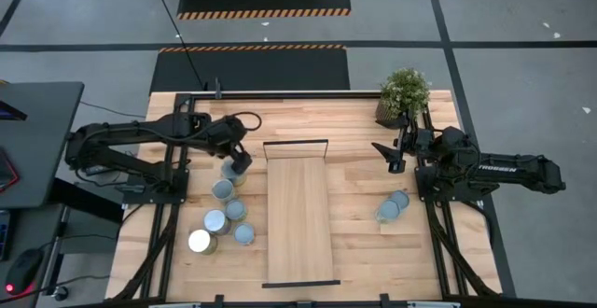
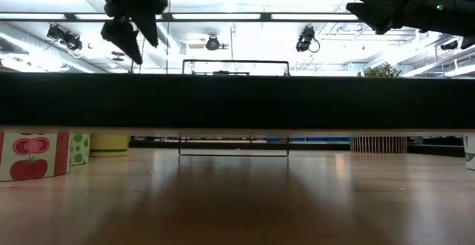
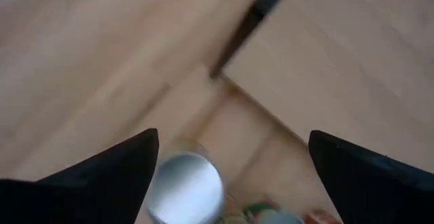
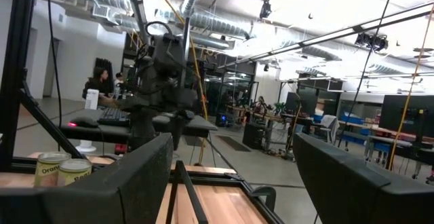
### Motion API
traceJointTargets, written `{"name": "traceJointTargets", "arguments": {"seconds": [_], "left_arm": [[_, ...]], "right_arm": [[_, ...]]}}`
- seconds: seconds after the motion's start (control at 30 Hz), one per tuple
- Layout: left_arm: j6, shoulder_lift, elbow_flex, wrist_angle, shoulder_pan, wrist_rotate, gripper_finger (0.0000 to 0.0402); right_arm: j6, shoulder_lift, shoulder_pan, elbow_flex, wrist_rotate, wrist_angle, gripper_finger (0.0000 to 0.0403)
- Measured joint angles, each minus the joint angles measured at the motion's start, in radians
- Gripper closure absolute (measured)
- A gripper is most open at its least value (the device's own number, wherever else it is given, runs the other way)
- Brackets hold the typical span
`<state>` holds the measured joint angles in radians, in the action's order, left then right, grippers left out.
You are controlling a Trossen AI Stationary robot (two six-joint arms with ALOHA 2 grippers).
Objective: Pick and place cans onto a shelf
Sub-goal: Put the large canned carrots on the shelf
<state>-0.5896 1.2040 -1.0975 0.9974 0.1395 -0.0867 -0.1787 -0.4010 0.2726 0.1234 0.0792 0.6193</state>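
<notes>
Several silver cans with pale tops stand in a cluster on the table left of the shelf, a long pale board with black end bars. Two more cans stand right of the shelf. My left gripper hangs open above the far end of the left cluster. In the left wrist view one can top shows below, close to one finger, with the shelf's far corner beside it. My right gripper is open and empty, raised right of the shelf's far end.
A potted plant stands at the table's far right corner, close behind my right arm. In the low view, cans with printed labels stand at the left. The board's top is bare wood.
</notes>
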Motion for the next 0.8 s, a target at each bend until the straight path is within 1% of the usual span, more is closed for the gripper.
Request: {"name": "traceJointTargets", "arguments": {"seconds": [0.1,0.2,0.33,0.43,0.5,0.63,0.7,0.8], "left_arm": [[-0.008,0.018,-0.001,0.071,-0.016,0.044,0.0017],[0.020,0.031,0.002,0.143,-0.036,0.058,0.0017],[0.057,0.040,0.001,0.160,-0.046,0.060,0.0017],[0.075,0.041,0.000,0.156,-0.045,0.054,0.0017],[0.073,0.041,0.000,0.155,-0.045,0.033,0.0017],[0.020,0.044,0.000,0.156,-0.045,-0.004,0.0017],[0.017,0.066,0.000,0.159,-0.041,-0.006,0.0017],[0.001,0.106,0.001,0.177,-0.041,-0.006,0.0017]], "right_arm": [[0.000,0.000,0.000,0.000,-0.001,0.000,0.0089],[0.000,0.001,0.000,0.000,-0.006,0.001,0.0089],[0.000,0.001,0.000,0.000,-0.010,0.000,0.0089],[0.001,0.000,-0.001,-0.001,-0.007,0.010,0.0089],[0.013,0.000,-0.001,-0.001,-0.031,0.035,0.0089],[0.114,0.002,-0.001,-0.001,-0.069,0.096,0.0089],[0.148,0.003,-0.001,-0.001,-0.077,0.102,0.0089],[0.156,-0.001,-0.001,-0.001,-0.074,0.092,0.0089]]}}
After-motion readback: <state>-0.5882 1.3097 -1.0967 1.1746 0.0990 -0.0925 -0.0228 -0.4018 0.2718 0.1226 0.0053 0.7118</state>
